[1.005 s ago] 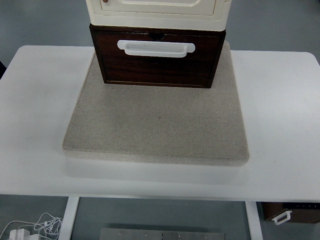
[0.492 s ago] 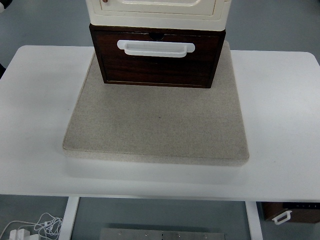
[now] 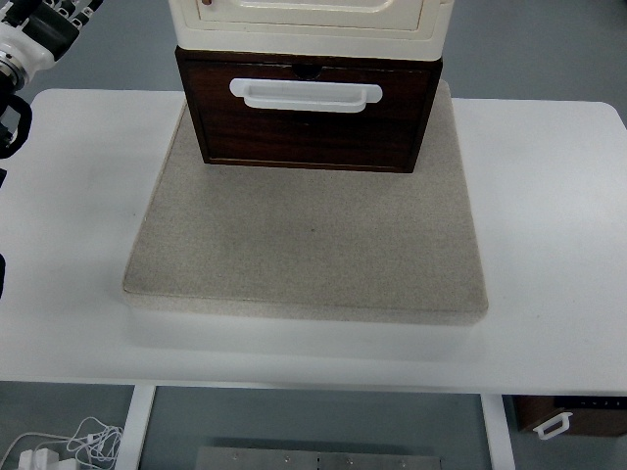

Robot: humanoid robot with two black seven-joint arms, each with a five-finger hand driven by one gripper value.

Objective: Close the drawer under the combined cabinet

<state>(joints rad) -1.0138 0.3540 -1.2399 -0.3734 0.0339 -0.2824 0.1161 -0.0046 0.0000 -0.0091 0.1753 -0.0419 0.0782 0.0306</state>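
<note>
Top view: the left hand [image 3: 39, 24], its grip impossible to judge, sits at the table's [image 3: 549, 196] far-left corner, well apart from the pulled-out dark wooden drawer [image 3: 309, 122].

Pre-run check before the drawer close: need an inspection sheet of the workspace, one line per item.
Surface: white table, beige mat on it.
Job's things: dark wooden drawer with white handle sticks out under the cream cabinet, standing on the mat.
Clutter: nothing seen on the table.
Hands: left hand at the top left corner, fingers unclear; right arm out of view.
Cables: white cable and plug on the floor, lower left.
Surroundings: grey floor; second dark drawer unit below the table, lower right.
</note>
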